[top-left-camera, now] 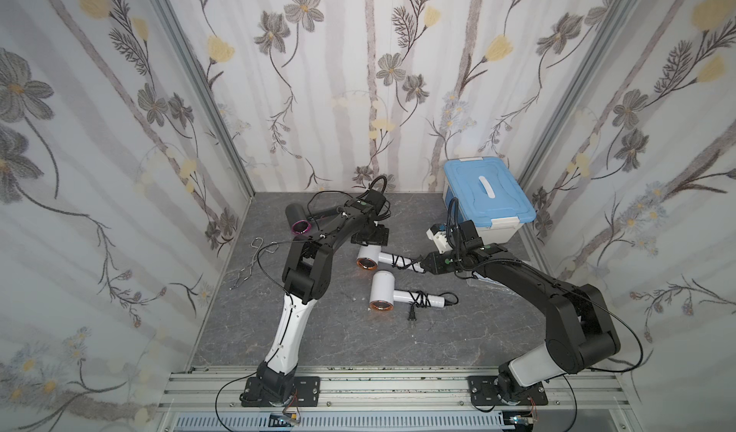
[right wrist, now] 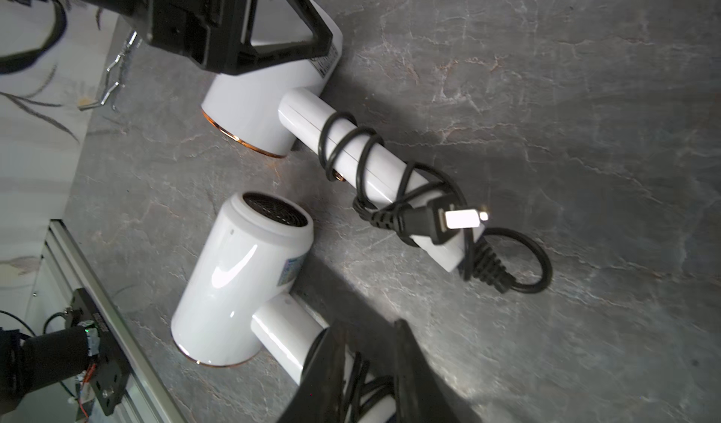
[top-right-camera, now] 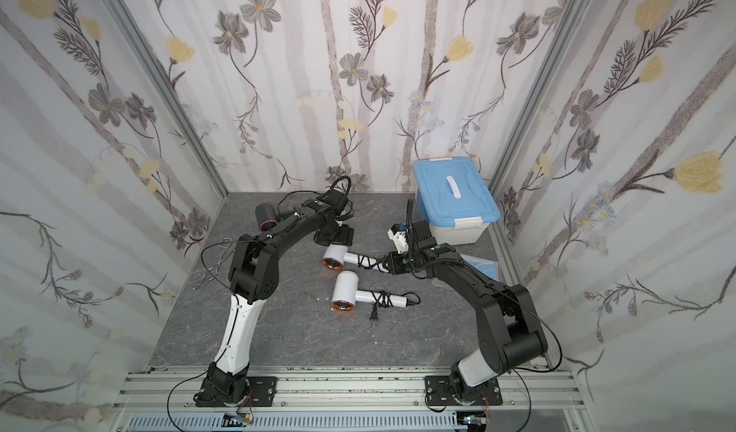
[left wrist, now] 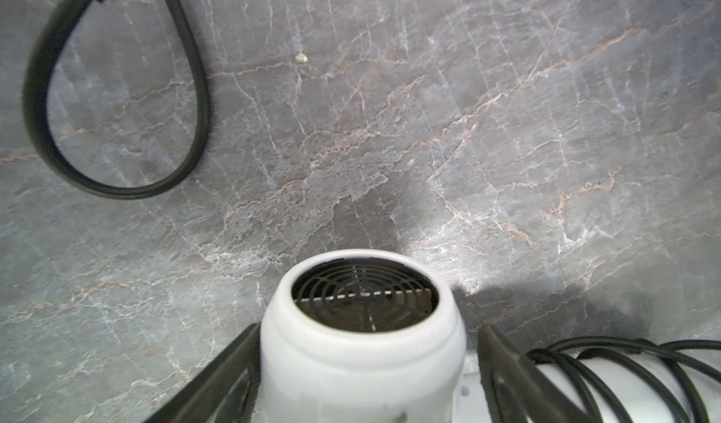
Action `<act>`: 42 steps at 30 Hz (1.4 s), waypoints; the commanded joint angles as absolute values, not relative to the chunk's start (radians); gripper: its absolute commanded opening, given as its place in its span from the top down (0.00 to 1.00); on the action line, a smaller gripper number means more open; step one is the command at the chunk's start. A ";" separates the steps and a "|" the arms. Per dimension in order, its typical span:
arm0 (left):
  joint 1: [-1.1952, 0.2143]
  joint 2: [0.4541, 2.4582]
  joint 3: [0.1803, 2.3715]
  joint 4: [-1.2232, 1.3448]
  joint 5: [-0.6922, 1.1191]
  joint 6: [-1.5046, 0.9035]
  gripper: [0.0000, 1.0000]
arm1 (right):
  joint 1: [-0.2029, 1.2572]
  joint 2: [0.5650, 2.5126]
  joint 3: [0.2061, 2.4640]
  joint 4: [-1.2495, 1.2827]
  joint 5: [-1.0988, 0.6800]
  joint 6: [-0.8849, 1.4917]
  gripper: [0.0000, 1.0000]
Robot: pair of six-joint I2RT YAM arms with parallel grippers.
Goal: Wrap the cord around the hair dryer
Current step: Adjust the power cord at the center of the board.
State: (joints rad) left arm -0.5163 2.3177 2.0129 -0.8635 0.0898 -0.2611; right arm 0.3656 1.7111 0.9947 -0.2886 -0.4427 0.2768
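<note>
The white hair dryer (top-left-camera: 366, 262) in work lies on its side on the grey table (right wrist: 546, 89), farther from the robot than a second white hair dryer (right wrist: 234, 280) lying near it. Its cord (right wrist: 351, 144) is wound in loose turns along the handle. The plug (right wrist: 425, 220) rests untucked on the handle end, with a slack loop of cord beyond it. The left gripper (left wrist: 368, 328) straddles the barrel with its jaws unclenched, and a narrow gap shows at one finger (left wrist: 503, 362). The right gripper (right wrist: 368, 323) appears near the end of the first dryer's wound handle, and it cannot be told whether it grasps anything. Hazards: closing on the smooth, round barrel may roll or squeeze the dryer sideways. Any lift or turn may let the unsecured plug drop, so that the end turns slide off the handle. The right gripper may snag the first dryer's windings and drag that dryer into the second.
</note>
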 commanded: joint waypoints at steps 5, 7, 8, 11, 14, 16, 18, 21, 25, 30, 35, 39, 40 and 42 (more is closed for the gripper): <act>-0.517 2.303 1.994 -0.854 0.086 -0.275 0.20 | 0.371 1.804 1.054 -0.186 -0.381 0.435 0.62; -0.516 2.301 1.991 -0.855 0.079 -0.275 0.20 | 0.376 1.804 1.052 -0.194 -0.360 0.437 0.59; -0.517 2.301 1.991 -0.856 0.079 -0.275 0.20 | 0.377 1.802 1.050 -0.197 -0.357 0.438 0.59; -0.517 2.301 1.991 -0.853 0.081 -0.280 0.20 | 0.379 1.814 1.048 -0.201 -0.356 0.440 0.59; -0.517 2.301 1.991 -0.852 0.077 -0.285 0.20 | 0.385 1.812 1.044 -0.213 -0.330 0.439 0.62; -0.517 2.301 1.992 -0.851 0.076 -0.289 0.20 | 0.384 1.784 1.030 -0.211 -0.309 0.438 0.62; -0.517 2.304 1.994 -0.853 0.076 -0.293 0.20 | 0.385 1.748 1.023 -0.221 -0.288 0.437 0.62; -0.516 2.306 1.994 -0.851 0.075 -0.300 0.21 | 0.386 1.696 1.000 -0.240 -0.268 0.434 0.57; -0.515 2.306 1.994 -0.853 0.075 -0.305 0.21 | 0.391 1.660 0.945 -0.249 -0.272 0.447 0.55; -0.515 2.310 1.995 -0.848 0.079 -0.316 0.22 | 0.415 1.686 0.906 -0.201 -0.306 0.479 0.59; -0.515 2.310 1.993 -0.851 0.073 -0.315 0.22 | 0.432 1.717 0.900 -0.198 -0.294 0.477 0.59; -0.514 2.312 1.993 -0.852 0.076 -0.318 0.23 | 0.452 1.748 0.926 -0.237 -0.209 0.365 0.58; -0.516 2.312 1.991 -0.852 0.078 -0.320 0.24 | 0.455 1.760 0.930 -0.238 -0.200 0.333 0.58; -0.515 2.310 1.992 -0.851 0.076 -0.321 0.24 | 0.465 1.782 0.941 -0.247 -0.167 0.283 0.58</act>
State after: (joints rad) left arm -0.5159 2.3119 1.9926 -0.8562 0.0822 -0.3031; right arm 0.4564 1.7603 0.9249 -0.2390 -0.2409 0.3801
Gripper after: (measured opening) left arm 0.768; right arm 0.419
